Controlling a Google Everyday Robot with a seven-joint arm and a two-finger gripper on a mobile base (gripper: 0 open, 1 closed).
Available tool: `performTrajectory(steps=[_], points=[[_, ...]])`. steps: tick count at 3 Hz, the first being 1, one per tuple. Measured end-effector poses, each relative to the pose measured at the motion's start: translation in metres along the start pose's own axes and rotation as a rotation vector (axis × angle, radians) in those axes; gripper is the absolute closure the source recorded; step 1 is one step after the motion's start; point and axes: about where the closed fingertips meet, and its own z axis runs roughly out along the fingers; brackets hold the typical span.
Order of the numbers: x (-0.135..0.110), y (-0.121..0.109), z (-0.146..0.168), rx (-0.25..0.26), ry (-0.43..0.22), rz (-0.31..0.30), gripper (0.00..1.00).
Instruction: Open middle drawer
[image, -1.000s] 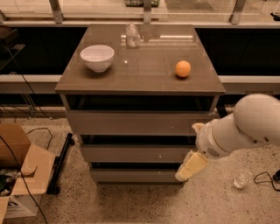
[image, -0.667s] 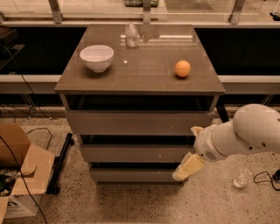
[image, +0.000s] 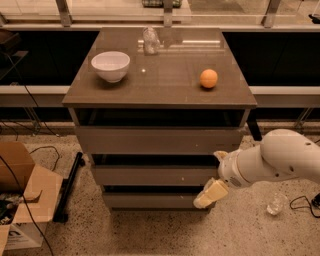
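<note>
The cabinet (image: 160, 97) has three handleless grey-brown drawer fronts, all shut. The middle drawer (image: 155, 176) is the medium-height front with a tiny pale speck on it. The taller top front (image: 160, 140) is above it and the narrow bottom front (image: 150, 200) below. My gripper (image: 216, 174) is at the right end of the middle drawer, on a white arm coming from the right. Its pale yellow fingers are spread: the lower fingertip (image: 209, 193) sits below the drawer front, and the tip of the upper one peeks out above it.
On the cabinet top stand a white bowl (image: 110, 65), an orange ball (image: 208, 78) and a clear glass object (image: 150, 40). Cardboard boxes (image: 20, 200) and cables lie on the floor at left. A black bar (image: 67, 190) and a clear glass (image: 275, 204) lie on the floor.
My arm has moved left, bringing the gripper closer to the right end of the middle drawer. The drawers have not moved.
</note>
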Motion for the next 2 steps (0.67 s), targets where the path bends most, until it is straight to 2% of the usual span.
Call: performTrajectory(steps=[2], points=[[0.009, -0.015, 0.063, -0.014, -0.106, -0.037, 0.0]])
